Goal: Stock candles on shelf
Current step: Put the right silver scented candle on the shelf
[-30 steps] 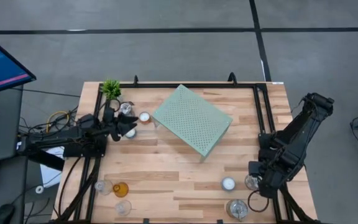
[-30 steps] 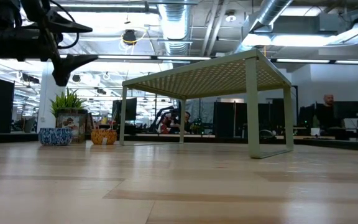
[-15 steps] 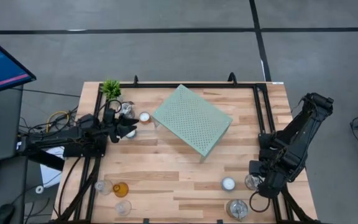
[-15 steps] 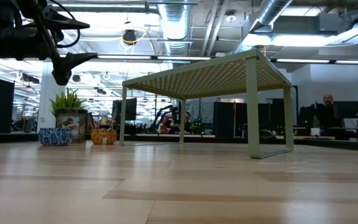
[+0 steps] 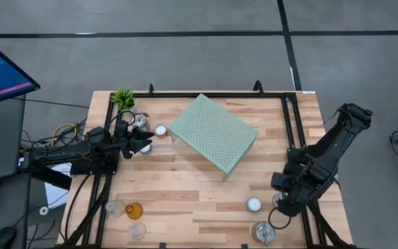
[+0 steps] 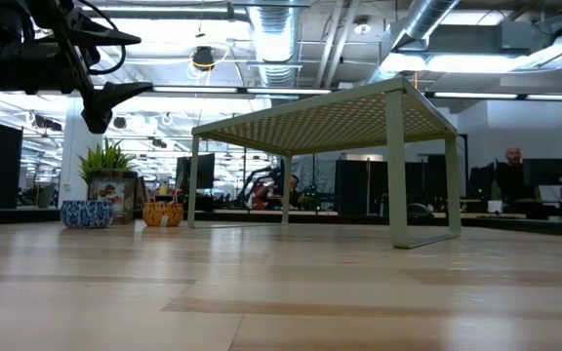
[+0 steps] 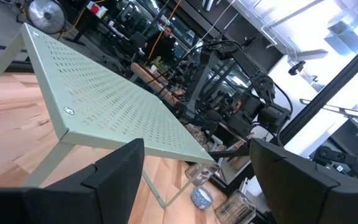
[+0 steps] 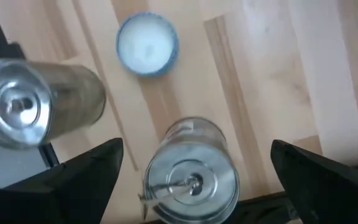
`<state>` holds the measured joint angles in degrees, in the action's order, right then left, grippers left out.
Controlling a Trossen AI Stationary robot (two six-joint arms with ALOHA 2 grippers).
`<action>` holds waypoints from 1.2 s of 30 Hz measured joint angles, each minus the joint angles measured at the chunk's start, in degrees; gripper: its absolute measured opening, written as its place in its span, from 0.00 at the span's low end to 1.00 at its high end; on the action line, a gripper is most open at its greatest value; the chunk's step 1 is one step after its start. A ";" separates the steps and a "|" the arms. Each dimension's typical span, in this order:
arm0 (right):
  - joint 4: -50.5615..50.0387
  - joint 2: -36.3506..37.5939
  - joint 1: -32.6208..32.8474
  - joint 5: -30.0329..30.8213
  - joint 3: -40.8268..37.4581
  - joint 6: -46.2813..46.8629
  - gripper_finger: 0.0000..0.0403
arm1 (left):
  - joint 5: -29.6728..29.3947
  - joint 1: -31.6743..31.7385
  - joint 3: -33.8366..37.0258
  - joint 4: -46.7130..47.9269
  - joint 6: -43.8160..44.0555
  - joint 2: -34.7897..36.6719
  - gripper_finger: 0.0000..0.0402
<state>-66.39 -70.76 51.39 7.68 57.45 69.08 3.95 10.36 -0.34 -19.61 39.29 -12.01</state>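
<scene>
Right gripper [image 8: 194, 158] open above a silver tin [image 8: 191, 176], white tealight [image 8: 146, 43] just beyond, second tin [image 8: 33, 102] beside. Farther off, empty mint shelf [image 5: 213, 133]. Left gripper [image 5: 144, 141] open, facing shelf.

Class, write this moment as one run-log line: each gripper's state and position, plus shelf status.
left gripper: open, beside white tealight | right gripper: open, above silver tin | shelf: no candles

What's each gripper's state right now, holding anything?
Left gripper: open, empty, facing the pale mint-green perforated metal shelf.
Right gripper: open, empty, above a shiny silver candle tin.
</scene>
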 joint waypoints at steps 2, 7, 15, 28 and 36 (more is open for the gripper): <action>0.18 0.00 -0.69 0.33 -0.02 0.00 0.99 | -0.02 0.01 0.00 0.00 0.00 0.00 0.73; 4.85 0.00 -1.19 -1.69 0.00 0.43 0.99 | 0.00 -0.01 0.00 0.00 0.00 0.00 0.73; 14.41 0.00 -0.82 -3.22 0.00 5.59 0.99 | -0.02 0.01 0.00 -0.21 0.00 0.00 0.73; 9.76 -0.94 -2.18 -3.30 0.02 5.63 0.99 | -0.02 -0.01 0.00 -0.44 0.00 -0.04 0.73; -3.42 -0.94 -2.16 -8.08 0.02 13.26 0.98 | -0.02 0.01 0.00 -0.79 0.00 -0.05 0.73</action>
<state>-69.82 -71.70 49.23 -0.40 57.47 82.34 3.92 10.37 -0.34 -20.40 39.29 -12.06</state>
